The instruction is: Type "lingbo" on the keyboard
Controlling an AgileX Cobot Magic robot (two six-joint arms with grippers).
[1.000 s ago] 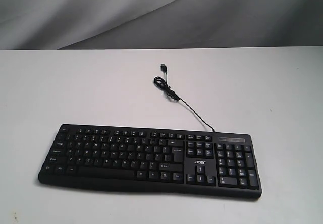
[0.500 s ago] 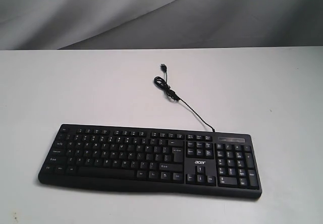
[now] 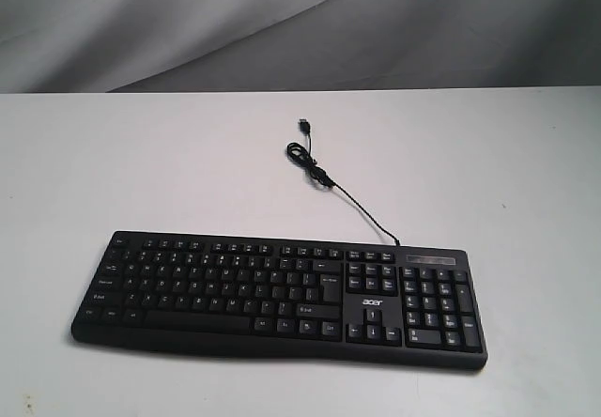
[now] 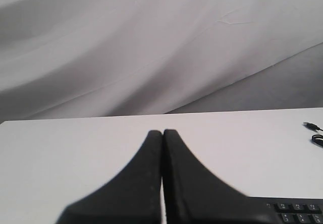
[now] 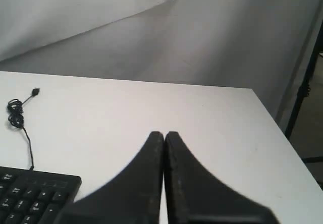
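Close to the left wrist camera, the left fingers (image 4: pixel 149 183) are pressed flat against each other with nothing between them, and a few keys of the keyboard (image 4: pixel 298 211) show just beyond them. The right fingers (image 5: pixel 149 183) are closed the same way, tip to tip and holding nothing, with a corner of the same keyboard (image 5: pixel 30 193) beside them. In the exterior view the black keyboard (image 3: pixel 282 300) lies flat on the white tabletop (image 3: pixel 141 163) near its front edge, slightly askew, with the number pad at the right end a little nearer the camera and a white logo (image 3: pixel 373 302) above the arrow keys. A thin black cable (image 3: pixel 357 208) leaves its back edge, runs away across the tabletop, loops into a small coil and ends in a loose plug (image 3: pixel 304 126). Behind the tabletop's far edge hangs a creased grey cloth (image 3: pixel 188 23).
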